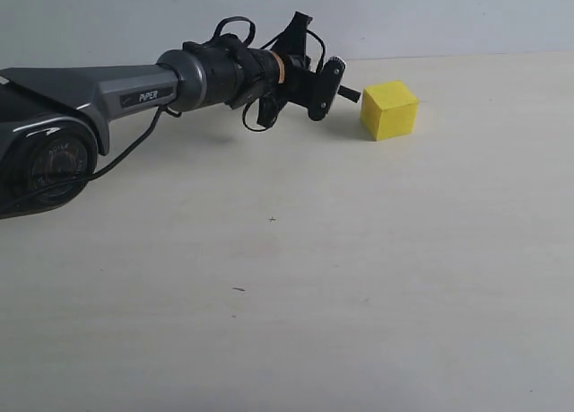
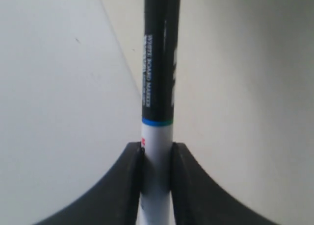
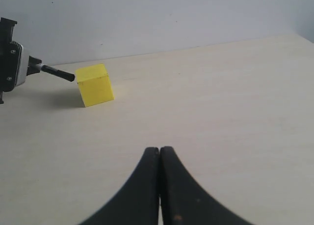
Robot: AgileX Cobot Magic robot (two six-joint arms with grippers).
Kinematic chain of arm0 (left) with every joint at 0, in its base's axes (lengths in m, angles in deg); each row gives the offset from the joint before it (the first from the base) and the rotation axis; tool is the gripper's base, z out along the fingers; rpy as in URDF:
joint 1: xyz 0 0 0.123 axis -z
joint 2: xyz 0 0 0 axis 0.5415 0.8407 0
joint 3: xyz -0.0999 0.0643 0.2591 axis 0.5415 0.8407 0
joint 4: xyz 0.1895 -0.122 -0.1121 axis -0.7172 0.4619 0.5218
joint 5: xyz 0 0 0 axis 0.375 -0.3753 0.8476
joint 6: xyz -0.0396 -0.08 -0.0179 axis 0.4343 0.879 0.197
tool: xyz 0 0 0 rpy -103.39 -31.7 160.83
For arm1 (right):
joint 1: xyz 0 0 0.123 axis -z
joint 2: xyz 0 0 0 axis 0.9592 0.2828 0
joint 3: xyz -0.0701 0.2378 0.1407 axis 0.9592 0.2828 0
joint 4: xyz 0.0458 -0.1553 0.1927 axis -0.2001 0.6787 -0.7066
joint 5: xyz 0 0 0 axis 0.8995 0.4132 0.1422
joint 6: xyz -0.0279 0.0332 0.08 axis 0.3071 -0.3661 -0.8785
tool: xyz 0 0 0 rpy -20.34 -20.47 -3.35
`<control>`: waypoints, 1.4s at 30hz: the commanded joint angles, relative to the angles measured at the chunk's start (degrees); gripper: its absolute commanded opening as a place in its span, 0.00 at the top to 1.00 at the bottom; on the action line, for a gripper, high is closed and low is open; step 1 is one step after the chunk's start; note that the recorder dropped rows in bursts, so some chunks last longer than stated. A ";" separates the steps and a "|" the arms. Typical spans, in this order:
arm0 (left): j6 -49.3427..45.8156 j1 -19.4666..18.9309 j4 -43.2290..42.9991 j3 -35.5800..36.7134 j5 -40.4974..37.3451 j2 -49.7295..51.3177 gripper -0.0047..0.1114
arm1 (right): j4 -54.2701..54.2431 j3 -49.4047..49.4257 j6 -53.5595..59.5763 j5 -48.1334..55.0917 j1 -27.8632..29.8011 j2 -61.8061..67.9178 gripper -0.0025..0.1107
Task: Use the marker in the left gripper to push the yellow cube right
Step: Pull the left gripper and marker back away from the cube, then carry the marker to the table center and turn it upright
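Observation:
The yellow cube [image 1: 390, 109] rests on the pale table near the back, also seen in the right wrist view as the yellow cube [image 3: 94, 85]. My left gripper [image 1: 321, 87] is shut on the marker [image 1: 346, 92], whose black end points at the cube's left face and reaches it or nearly so. In the left wrist view the marker [image 2: 158, 78] runs out from between the left gripper [image 2: 157, 151], white barrel in the jaws, black cap beyond. My right gripper [image 3: 159, 151] is shut on nothing, some way in front of the cube. The marker [image 3: 58, 73] tip shows there at the cube's edge.
The pale wooden table [image 1: 359, 277] stretches wide to the right of the cube and toward the front. A plain wall [image 1: 430, 17] rises just behind the cube. The left arm's dark elbow and grey forearm come in at the upper left edge.

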 commanded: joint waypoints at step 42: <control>75.97 -2.84 8.95 17.96 -61.82 -20.84 0.96 | 0.02 0.26 0.01 -0.34 -0.10 -0.35 0.98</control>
